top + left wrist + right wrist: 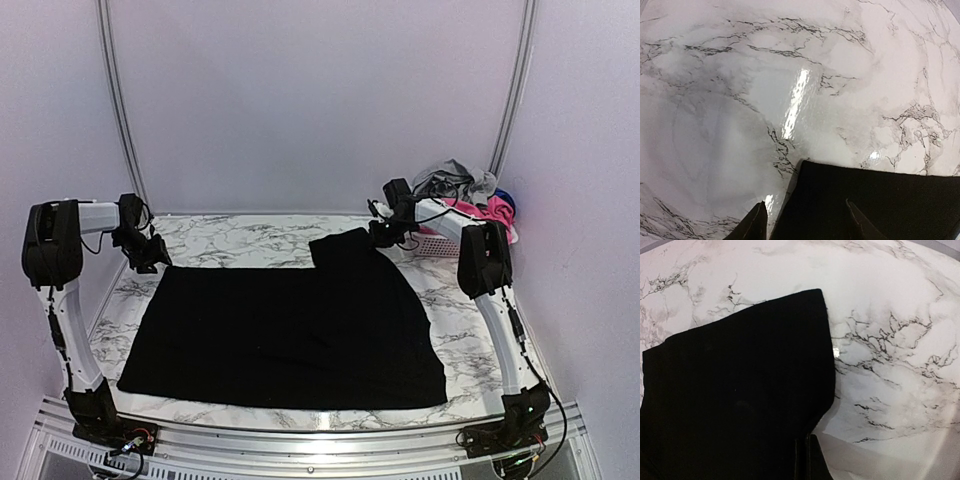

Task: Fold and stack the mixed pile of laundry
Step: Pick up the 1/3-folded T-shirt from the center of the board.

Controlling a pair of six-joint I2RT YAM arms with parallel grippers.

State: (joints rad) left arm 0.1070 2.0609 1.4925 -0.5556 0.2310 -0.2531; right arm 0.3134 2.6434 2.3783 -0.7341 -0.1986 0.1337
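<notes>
The black cloth (285, 330) lies spread over the desk (250, 240), long axis left-right, its far-left corner inside the half-open left tool (805, 215), with the right tool (805, 450) pressed narrow at its far-right flap.

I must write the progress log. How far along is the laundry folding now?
Done: the black cloth lies spread flat, not yet folded. In hand: the left gripper, open, straddles its far-left corner; the right gripper, closed, is at its far-right flap. Left: all folds, plus the grey piece, pink piece and blue piece in the basket. No stack is visible.
</notes>
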